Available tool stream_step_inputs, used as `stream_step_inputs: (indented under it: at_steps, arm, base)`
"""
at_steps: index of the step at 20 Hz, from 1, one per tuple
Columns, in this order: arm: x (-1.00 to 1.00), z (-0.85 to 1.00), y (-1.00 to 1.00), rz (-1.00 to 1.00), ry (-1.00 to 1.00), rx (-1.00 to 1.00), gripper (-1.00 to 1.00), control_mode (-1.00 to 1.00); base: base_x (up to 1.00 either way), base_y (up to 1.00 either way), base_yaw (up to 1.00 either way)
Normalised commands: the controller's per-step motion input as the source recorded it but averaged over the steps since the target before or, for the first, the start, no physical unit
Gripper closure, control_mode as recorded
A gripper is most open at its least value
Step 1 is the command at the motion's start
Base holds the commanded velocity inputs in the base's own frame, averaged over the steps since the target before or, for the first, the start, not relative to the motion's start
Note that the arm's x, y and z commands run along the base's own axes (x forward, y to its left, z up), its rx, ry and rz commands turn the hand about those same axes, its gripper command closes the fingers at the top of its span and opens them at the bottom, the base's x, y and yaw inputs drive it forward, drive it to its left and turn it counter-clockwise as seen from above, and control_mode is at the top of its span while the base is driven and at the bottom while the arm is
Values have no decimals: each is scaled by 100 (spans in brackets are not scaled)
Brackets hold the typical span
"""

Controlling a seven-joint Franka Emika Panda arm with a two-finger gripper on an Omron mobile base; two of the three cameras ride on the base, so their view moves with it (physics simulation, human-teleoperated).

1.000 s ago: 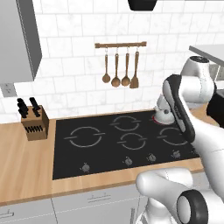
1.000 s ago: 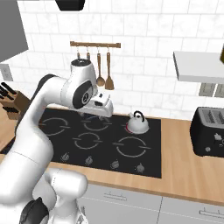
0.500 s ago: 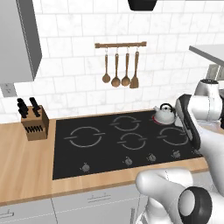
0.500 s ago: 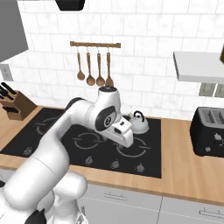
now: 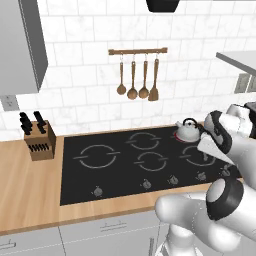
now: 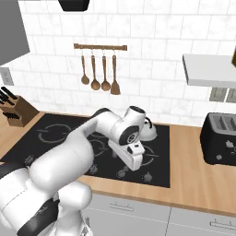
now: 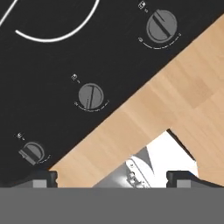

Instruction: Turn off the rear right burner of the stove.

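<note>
Three knobs (image 7: 91,96) now lie under the open, empty gripper (image 7: 111,177), which has swung down from the kettle (image 5: 189,130) toward the stove (image 5: 120,170) front, nearing the dial.

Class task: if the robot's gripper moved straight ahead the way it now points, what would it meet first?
Probably the light wooden countertop at the front edge of the black glass stove, just beside the round dark knobs; depth is unclear.

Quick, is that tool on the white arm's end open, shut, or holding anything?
Tool: open, dark fingertips wide apart, holding nothing, above the wooden counter edge.
</note>
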Motion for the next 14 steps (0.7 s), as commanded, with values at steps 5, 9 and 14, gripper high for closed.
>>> stream_step_inputs:
  at_steps: [5, 9, 14]
  arm:
    - [14, -22, 12, 0, 0, 0, -100, -100]
    - [12, -42, 1, -4, 0, -8, -100, -100]
    - [15, -45, 2, -7, -5, -8, -100, -100]
  base:
    - [0, 0, 0]
    - [0, 0, 0]
    - [0, 0, 0]
